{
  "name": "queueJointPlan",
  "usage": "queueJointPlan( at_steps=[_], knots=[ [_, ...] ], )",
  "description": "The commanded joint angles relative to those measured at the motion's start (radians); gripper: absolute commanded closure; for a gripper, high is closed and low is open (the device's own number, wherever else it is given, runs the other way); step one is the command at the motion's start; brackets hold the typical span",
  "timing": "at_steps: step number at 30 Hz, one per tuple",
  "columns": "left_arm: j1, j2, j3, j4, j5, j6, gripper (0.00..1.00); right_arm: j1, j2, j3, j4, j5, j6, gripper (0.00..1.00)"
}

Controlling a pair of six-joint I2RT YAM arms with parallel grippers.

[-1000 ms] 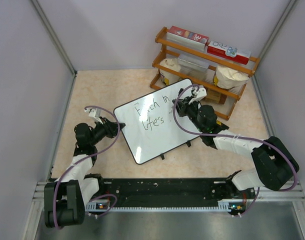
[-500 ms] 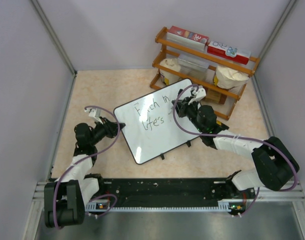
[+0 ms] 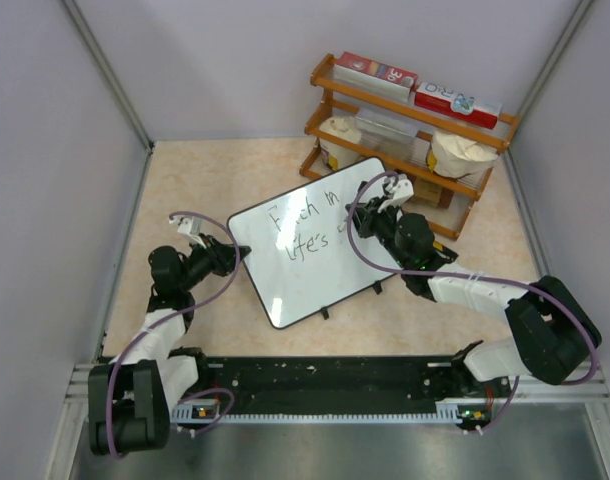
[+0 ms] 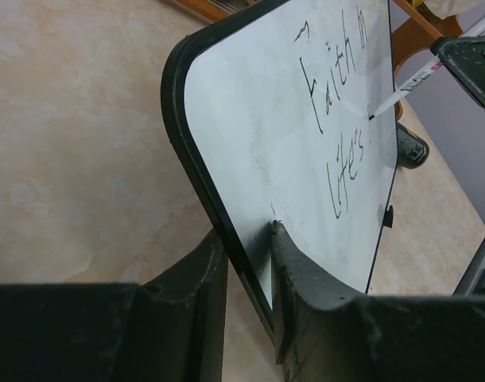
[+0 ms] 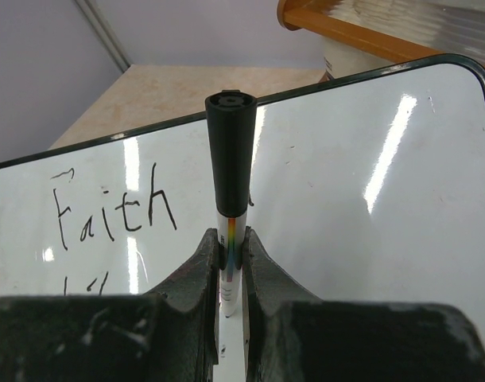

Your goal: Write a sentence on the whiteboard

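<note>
Clamps the left gripper [image 4: 246, 231] narrowly on the near left rim of the whiteboard [image 4: 250, 119], one finger on the white face, the other behind the black edge. Shows the same grip from above at the board's left corner, over the left part of the surface [image 3: 205, 180]. Finds the whiteboard in the middle of the surface, turned at an angle, with small black feet [image 3: 325, 313] along its near right edge. Reads the sentence [image 3: 305, 228] in thin black handwriting in two lines, "Faith in" above "Life's", toward the board's far left edge. Pinches a white marker [image 5: 230, 151] tightly in the right gripper [image 5: 229, 239], barrel between both fingers, black end pointing back at the wrist camera. Sets the marker's tip on the white face just past the end of "Life's", as seen from the left wrist. Reaches in with the right arm from the right, over the board's far right part. Ends at a wooden rack [image 3: 415, 110] at the far right, just beyond the board's far corner, with red boxes on top and white tubs below.
</note>
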Motion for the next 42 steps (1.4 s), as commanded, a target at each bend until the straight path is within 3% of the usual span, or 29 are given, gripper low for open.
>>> queueJointPlan(
  at_steps=[1,22,42],
  knots=[
    [-0.005,0.015,0.002,-0.013,-0.023,0.083,1.0,0.013,-0.02,0.005,-0.017,0.045,-0.005,1.0],
    [-0.003,0.017,0.002,-0.013,-0.022,0.083,1.0,0.012,0.006,0.094,-0.039,0.06,-0.011,1.0],
    [-0.005,0.012,0.001,-0.011,-0.023,0.083,1.0,0.012,-0.041,-0.005,-0.088,0.045,0.014,1.0]
  ],
)
